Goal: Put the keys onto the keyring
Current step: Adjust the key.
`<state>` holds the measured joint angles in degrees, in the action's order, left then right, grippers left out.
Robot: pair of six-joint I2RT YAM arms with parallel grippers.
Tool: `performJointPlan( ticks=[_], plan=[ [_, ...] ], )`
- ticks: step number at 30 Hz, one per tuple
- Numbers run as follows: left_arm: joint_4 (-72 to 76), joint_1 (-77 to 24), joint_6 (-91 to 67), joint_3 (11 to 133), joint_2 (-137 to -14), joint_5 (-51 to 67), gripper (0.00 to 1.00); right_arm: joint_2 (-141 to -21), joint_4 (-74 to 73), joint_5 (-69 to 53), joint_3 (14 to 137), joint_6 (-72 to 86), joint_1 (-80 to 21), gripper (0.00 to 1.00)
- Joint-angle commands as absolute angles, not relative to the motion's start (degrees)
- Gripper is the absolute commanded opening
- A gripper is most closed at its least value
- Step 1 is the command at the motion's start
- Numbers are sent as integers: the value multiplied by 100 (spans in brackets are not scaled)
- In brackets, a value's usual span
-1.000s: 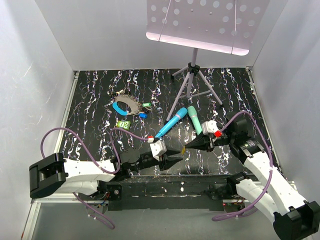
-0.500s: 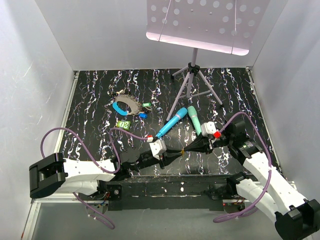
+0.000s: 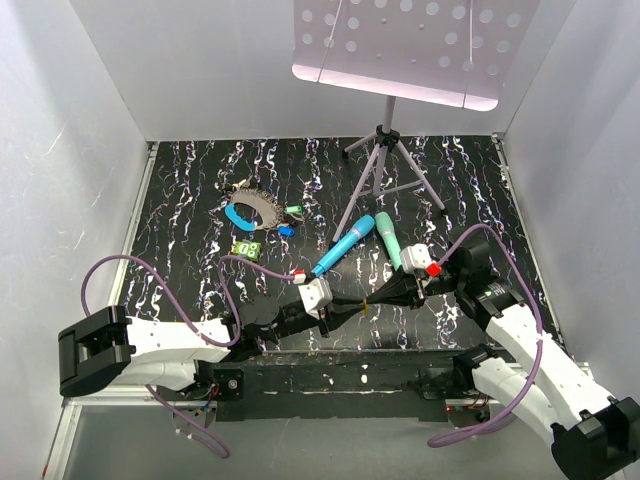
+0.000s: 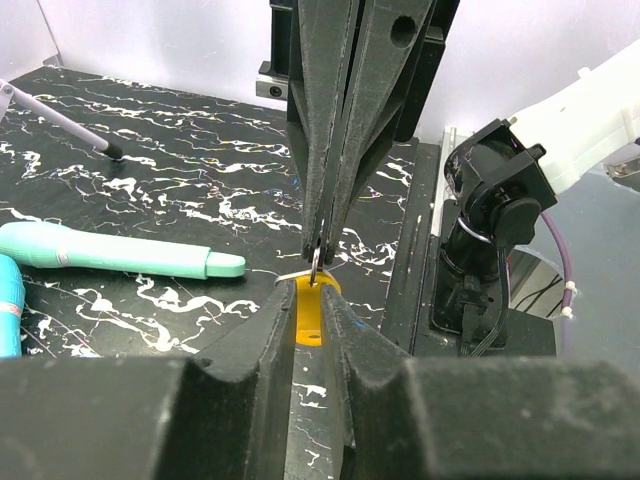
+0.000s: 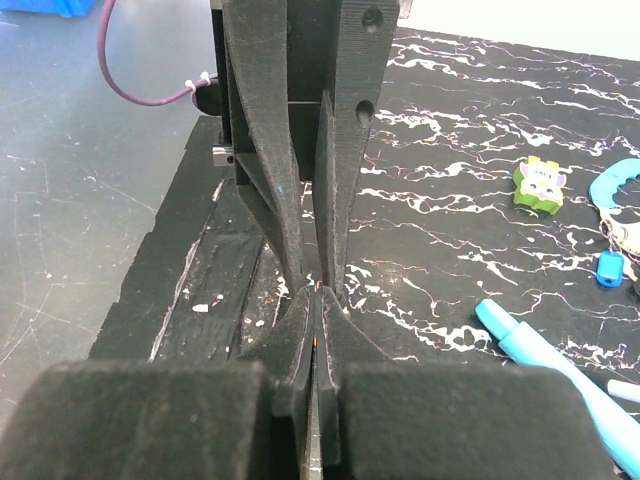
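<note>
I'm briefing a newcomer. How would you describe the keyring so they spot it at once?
From the music stand's tripod at the table's far side, look left. The keyring lies there: an oval grey chain loop with a bright blue arc, far bigger than the green key and blue key beside it.

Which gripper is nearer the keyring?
Left, barely. Both meet at the yellow key, well short of the keyring; the left gripper sits on the keyring's side, the right gripper beyond.
</note>
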<state>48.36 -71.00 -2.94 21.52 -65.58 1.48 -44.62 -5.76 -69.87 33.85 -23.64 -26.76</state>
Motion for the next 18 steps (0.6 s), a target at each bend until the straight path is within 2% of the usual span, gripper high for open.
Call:
performJointPlan(
  ticks=[1,7,9,15,16,18],
  plan=[
    [4975,-7093,-211,2373,-6530,79,13,-4403,-352,-7066,3305,-2268,-2742,1],
    [4966,-7093,-220,2391,-6539,105,8,-4412,-360,-7049,3305,-2259,-2786,1],
    [4957,-7093,-211,2399,-6557,123,0,-4403,-360,-7049,3314,-2259,-2786,1],
    [4590,-7093,-202,2469,-6452,202,0,-4421,-413,-6891,3410,-2189,-2795,1],
    [4388,-7084,-185,2505,-6355,176,0,-4421,-500,-6821,3445,-2188,-2795,3],
    [3791,-7093,-132,2618,-6136,97,0,-4430,-859,-6680,3594,-2372,-2795,16]
  ],
)
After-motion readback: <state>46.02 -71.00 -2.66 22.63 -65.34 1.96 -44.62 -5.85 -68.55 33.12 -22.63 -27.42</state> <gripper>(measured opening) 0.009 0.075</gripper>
